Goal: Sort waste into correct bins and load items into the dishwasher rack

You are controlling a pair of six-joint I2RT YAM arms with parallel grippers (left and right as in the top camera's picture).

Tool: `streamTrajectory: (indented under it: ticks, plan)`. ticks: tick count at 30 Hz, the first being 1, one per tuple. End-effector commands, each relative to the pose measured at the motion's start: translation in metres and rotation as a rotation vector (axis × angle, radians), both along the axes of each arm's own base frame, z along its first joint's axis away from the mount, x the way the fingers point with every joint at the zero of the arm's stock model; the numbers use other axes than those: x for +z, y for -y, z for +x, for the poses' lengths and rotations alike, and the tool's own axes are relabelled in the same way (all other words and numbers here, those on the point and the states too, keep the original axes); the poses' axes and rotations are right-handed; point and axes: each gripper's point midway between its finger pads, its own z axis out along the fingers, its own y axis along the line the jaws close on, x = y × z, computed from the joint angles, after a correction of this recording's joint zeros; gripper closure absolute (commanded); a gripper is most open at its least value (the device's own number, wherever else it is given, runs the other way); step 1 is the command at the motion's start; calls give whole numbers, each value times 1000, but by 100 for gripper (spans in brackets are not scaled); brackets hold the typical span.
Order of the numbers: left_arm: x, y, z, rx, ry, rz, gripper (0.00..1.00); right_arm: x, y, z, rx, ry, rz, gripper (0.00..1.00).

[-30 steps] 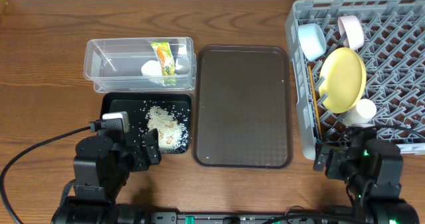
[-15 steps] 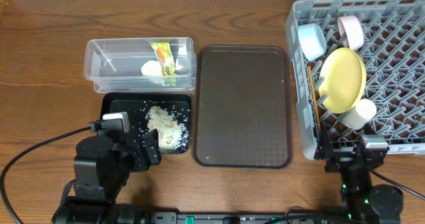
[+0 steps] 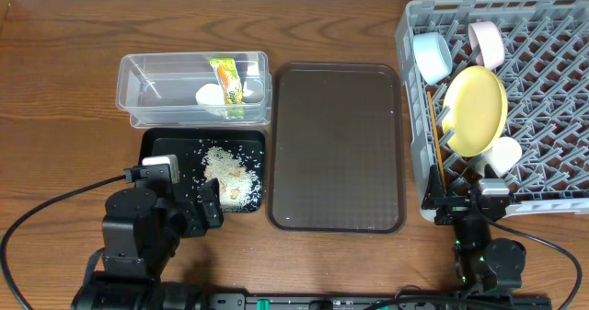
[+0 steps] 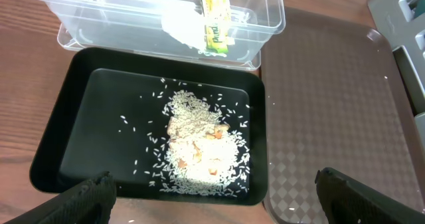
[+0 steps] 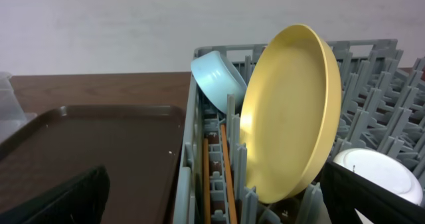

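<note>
Chopsticks (image 3: 434, 140) lie in rack's (image 3: 552, 89) left channel, straight ahead of R tool (image 3: 479, 202), long axis running away from it; R arm nearer. Both tools' fingers apart, empty. L tool (image 3: 189, 207) sits by black tray (image 3: 152, 154) w/ rice (image 3: 227, 174). R wrist view shows sticks beside plate (image 5: 285, 111); only overhead shows pink bowl (image 3: 486, 41).

No legible text, number, brand or sign appears in any view. The only printed surface is the green-and-orange snack wrapper (image 4: 214, 14), lying in the clear plastic tub (image 4: 86, 14), beyond the black tray (image 4: 93, 137), ahead of the left gripper (image 4: 219, 201). In the left wrist view its printing on a yellow-green face is blurred and cannot be read; in the overhead view it is too small to tell.
</note>
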Motion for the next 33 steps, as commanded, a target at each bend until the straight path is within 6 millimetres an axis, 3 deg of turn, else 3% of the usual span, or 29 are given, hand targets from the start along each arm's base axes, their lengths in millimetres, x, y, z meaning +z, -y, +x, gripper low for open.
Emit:
streamTrajectory:
  ticks: [1, 25, 28, 33]
  plan:
    - [0, 1, 0, -8, 3, -5, 2, -1, -3, 0, 12, -4, -9, 1]
    - [1, 1, -1, -7, 7, -5, 2, -1, -3, 0, 12, -4, -9, 1]
    - [1, -8, -6, 12, 33, 41, 2, -1, -3, 0, 13, -4, -9, 1]
    - [-14, -10, -4, -16, 153, 88, 2, -1, -3, 0, 13, -4, -9, 1]
